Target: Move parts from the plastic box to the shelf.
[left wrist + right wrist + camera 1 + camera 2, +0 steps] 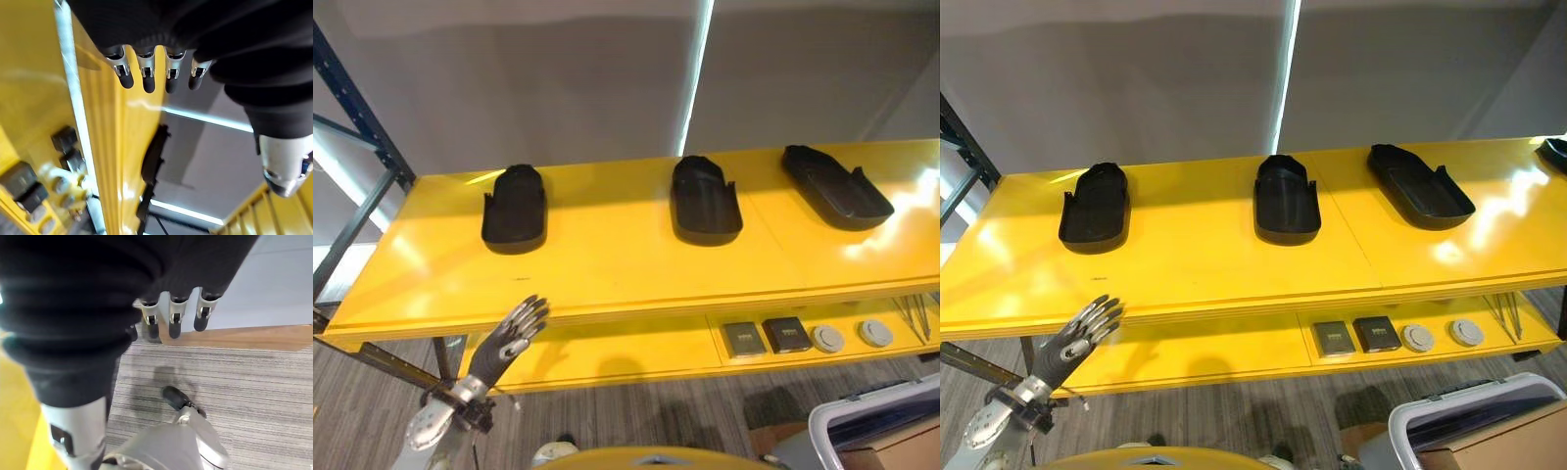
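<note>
Three black moulded parts lie apart on the yellow top shelf (pixel 607 264): one on the left (pixel 515 206), one in the middle (pixel 705 199) and one on the right (pixel 834 186). The tip of a further black part (pixel 1557 152) shows at the shelf's far right end. My left hand (pixel 509 338) is open and holds nothing, its fingers (pixel 146 78) straight, just below the shelf's front edge at the lower left. My right hand (pixel 176 313) hangs open over the striped floor, fingers relaxed and holding nothing. The plastic box (pixel 876 411), with a pale rim, stands on the floor at the lower right.
The lower yellow shelf (pixel 626 348) carries two dark square blocks (pixel 744 339), two pale round discs (pixel 827 339) and thin metal rods (pixel 915 315). A dark blue rack post (pixel 362 117) rises at the left. A cardboard box (pixel 911 448) sits inside the plastic box.
</note>
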You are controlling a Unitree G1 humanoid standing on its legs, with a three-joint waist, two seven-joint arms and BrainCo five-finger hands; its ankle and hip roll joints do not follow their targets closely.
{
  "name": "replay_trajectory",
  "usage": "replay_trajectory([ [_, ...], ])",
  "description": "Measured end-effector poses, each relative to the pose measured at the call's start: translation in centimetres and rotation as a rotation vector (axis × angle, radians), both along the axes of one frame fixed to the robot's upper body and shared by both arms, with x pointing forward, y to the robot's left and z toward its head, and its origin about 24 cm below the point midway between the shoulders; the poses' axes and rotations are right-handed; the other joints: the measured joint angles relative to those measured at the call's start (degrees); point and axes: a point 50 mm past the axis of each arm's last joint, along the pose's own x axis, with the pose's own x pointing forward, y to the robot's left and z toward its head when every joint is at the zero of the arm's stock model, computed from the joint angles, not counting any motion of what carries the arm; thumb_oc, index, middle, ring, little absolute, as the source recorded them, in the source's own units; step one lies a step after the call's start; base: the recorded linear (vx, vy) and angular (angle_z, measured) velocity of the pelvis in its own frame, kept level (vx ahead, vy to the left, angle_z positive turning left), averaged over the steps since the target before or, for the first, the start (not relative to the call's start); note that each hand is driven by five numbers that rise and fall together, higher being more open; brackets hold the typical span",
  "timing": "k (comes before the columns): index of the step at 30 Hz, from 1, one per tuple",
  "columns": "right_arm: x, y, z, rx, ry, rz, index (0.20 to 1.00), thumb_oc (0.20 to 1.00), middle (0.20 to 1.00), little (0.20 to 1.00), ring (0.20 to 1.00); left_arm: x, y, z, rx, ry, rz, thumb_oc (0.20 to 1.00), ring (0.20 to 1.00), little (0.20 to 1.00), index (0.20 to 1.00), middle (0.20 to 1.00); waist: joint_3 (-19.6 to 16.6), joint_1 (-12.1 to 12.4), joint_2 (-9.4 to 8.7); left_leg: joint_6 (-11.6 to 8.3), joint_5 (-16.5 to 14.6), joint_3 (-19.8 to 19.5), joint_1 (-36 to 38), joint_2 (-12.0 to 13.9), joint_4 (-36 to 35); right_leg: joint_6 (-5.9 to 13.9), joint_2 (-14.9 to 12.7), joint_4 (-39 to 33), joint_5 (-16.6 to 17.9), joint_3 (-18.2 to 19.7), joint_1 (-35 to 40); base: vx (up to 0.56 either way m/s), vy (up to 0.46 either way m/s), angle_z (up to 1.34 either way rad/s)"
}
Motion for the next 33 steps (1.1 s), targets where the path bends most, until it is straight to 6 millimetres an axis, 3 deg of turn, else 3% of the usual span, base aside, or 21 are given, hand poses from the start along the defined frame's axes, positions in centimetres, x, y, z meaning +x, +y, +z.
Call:
replay_trajectory([
  [4,0.9,-0.1,0.2,-0.006,-0.016,0.02,1.0,1.0,1.0,1.0,1.0,1.2,-1.3,1.5,-0.072,-0.001,-0.233,1.0,1.0,1.0,1.0,1.0,-0.4,-1.1,0.64,0.09,0.1,0.5,-0.8,0.0,0.0,-0.06,0.1,0.0,0.2,0.8,-1.3,-0.01,0.022,-0.08],
  [9,1.5,-0.5,0.5,-0.014,-0.033,0.035,1.0,1.0,1.0,1.0,1.0,0.4,-1.5,0.5,-0.042,0.133,-0.369,1.0,1.0,1.0,1.0,1.0,-0.6,-2.7,1.33,0.06,0.0,1.1,-0.7,0.0,0.0,0.31,0.2,0.0,0.6,1.3,-1.5,0.01,0.008,-0.05],
  [15,2.0,-0.8,0.7,-0.002,-0.039,0.052,1.0,1.0,1.0,1.0,1.0,-2.7,-3.1,-2.5,-0.15,0.411,-0.628,1.0,1.0,1.0,1.0,1.0,-0.2,-3.2,2.53,-0.01,-0.3,2.1,0.0,0.0,0.0,0.3,0.2,0.0,0.5,2.2,-1.5,0.01,0.002,-0.07],
  [20,2.5,-1.1,0.8,-0.004,-0.022,0.09,1.0,1.0,1.0,1.0,1.0,-4.1,-3.5,-5.2,-0.208,0.561,-0.67,1.0,1.0,1.0,1.0,1.0,-0.7,-4.4,3.23,-0.37,-0.6,2.7,0.2,0.1,0.0,0.12,0.3,0.0,0.4,2.9,-1.7,0.01,-0.008,-0.08],
  [23,2.5,-1.4,0.9,-0.017,-0.019,0.099,1.0,1.0,1.0,1.0,1.0,-4.2,-2.9,-7.4,-0.245,0.654,-0.451,1.0,1.0,1.0,1.0,1.0,-0.8,-5.0,2.98,-0.36,-0.6,3.3,0.3,0.2,0.0,-0.02,0.4,0.0,0.5,3.5,-2.1,0.01,-0.036,-0.09],
  [25,2.3,-1.0,0.7,-0.011,-0.011,0.099,1.0,1.0,1.0,1.0,1.0,-4.8,-1.3,-11.6,-0.271,0.791,-0.027,1.0,1.0,1.0,1.0,1.0,-1.0,-5.0,2.63,-0.37,-0.6,3.3,0.3,0.3,0.0,-0.03,0.5,0.0,0.5,3.6,-2.1,-0.01,-0.067,-0.02],
  [26,2.0,-0.8,0.6,-0.004,-0.005,0.094,1.0,1.0,1.0,1.0,1.0,-5.5,-0.6,-12.8,-0.271,0.838,0.096,1.0,1.0,1.0,1.0,1.0,-1.2,-5.1,2.37,-0.36,-0.6,3.3,0.3,0.5,0.0,-0.09,0.6,0.0,0.4,3.5,-2.1,-0.02,-0.056,-0.02],
  [28,1.2,0.4,-0.1,0.025,0.017,0.069,1.0,1.0,1.0,1.0,1.0,-9.2,1.8,-15.6,-0.177,1.026,0.405,1.0,1.0,1.0,1.0,1.0,-1.6,-4.8,0.81,-0.37,-0.5,3.3,0.2,1.0,0.0,-0.39,1.2,0.0,0.2,3.5,-2.2,0.0,-0.07,0.0],
  [30,0.9,1.0,-0.4,0.038,0.033,0.048,1.0,1.0,1.0,1.0,1.0,-11.8,2.7,-16.8,-0.092,1.131,0.529,1.0,1.0,1.0,1.0,1.0,-1.6,-4.4,-0.27,-0.41,-0.5,3.2,0.0,1.2,0.0,-0.4,1.3,0.0,0.2,3.3,-2.3,0.04,-0.049,0.03],
  [31,0.7,1.5,-0.9,0.049,0.058,0.024,1.0,1.0,1.0,1.0,1.0,-14.9,3.1,-17.7,0.001,1.248,0.642,1.0,1.0,1.0,1.0,1.0,-1.8,-4.0,-0.81,-0.41,-0.6,3.1,0.0,1.2,0.0,-0.41,1.3,0.0,0.2,3.2,-2.2,0.06,-0.027,0.04],
  [33,0.1,2.0,-1.2,0.062,0.076,0.012,1.0,1.0,1.0,1.0,1.0,-16.1,2.9,-17.8,0.09,1.265,0.626,1.0,1.0,1.0,1.0,1.0,-1.4,-2.9,-2.01,-0.42,-0.6,3.0,0.0,1.0,0.0,-0.46,1.1,0.0,0.1,3.0,-2.1,0.03,-0.004,0.07],
])
